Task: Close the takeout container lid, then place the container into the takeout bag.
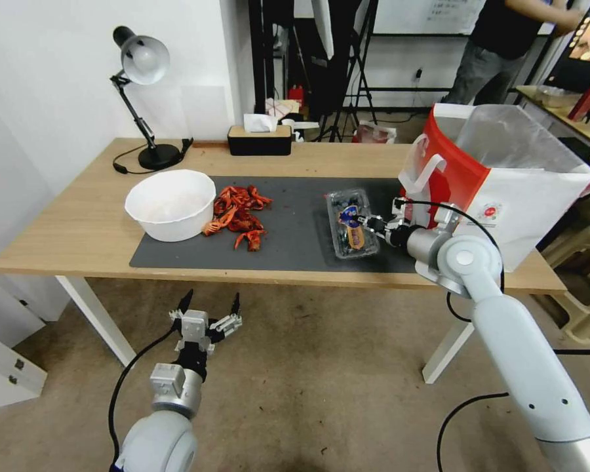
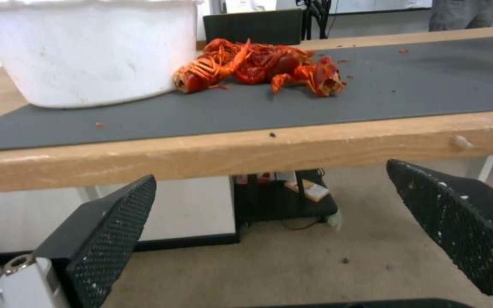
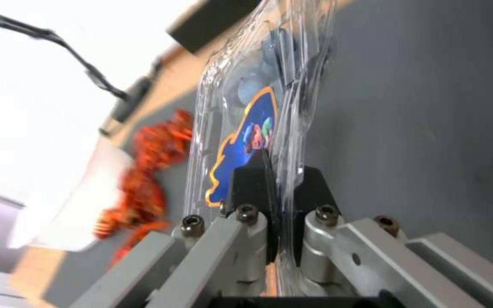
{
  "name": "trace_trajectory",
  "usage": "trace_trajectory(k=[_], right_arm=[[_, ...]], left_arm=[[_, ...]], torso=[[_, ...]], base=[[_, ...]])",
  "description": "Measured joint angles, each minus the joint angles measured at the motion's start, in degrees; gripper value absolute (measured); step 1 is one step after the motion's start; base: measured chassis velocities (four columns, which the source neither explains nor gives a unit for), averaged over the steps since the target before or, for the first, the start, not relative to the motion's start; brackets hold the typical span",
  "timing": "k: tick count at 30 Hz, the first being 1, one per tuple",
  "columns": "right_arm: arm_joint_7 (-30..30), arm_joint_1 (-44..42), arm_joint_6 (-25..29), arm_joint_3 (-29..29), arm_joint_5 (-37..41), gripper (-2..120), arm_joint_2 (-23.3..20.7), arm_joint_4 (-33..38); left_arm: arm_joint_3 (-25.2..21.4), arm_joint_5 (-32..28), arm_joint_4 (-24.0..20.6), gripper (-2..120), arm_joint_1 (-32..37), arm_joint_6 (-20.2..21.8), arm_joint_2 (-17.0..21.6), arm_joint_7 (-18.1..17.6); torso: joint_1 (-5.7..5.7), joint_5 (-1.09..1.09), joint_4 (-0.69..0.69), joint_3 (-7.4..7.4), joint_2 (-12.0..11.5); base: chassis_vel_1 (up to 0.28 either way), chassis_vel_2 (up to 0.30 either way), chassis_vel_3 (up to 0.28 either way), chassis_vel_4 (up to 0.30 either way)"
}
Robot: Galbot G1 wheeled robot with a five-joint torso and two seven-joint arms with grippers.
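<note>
The clear takeout container [image 1: 352,224] is held up over the dark mat, just left of the takeout bag [image 1: 505,177]. Its lid [image 1: 349,215], with a blue and yellow label, is down over the box. My right gripper [image 1: 368,223] is shut on the container's rim nearest the bag. In the right wrist view the black fingers [image 3: 251,177] pinch the clear plastic edge of the container [image 3: 246,107]. The box is lifted off the mat. The bag stands upright and open at the table's right end. My left gripper [image 1: 210,309] hangs open below the table's front edge, also [image 2: 270,173].
A round white bowl [image 1: 170,203] and a heap of red crayfish shells [image 1: 239,213] sit on the left of the mat [image 1: 288,246]. A desk lamp [image 1: 141,98] and a black tissue box [image 1: 259,139] stand at the table's back.
</note>
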Motion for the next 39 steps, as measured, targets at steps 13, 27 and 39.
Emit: trace_trajectory(k=[13, 27, 39], right_arm=[[-12.2, 3.1, 23.3, -1.1, -24.4, 0, -4.5, 8.0], [7.3, 9.3, 28.6, 2.4, -45.2, 0, -10.4, 4.4], [18.3, 7.6, 19.0, 3.4, -39.4, 1, -11.2, 7.2]], left_arm=[[-0.4, 0.4, 0.2, 100, 1.1, -1.0, -1.1, 1.2], [-0.9, 0.0, 0.4, 100, 1.5, -1.9, -1.3, 1.8], [-1.0, -1.0, 0.1, 100, 1.3, -1.7, -1.2, 2.0]], torso=[[0.0, -0.01, 0.0, 0.0, 0.0], [0.0, 0.0, -0.02, 0.0, 0.0], [0.01, 0.0, 0.0, 0.0, 0.0]], base=[[0.0, 0.0, 0.0, 0.0], [0.0, 0.0, 0.0, 0.0], [0.0, 0.0, 0.0, 0.0]])
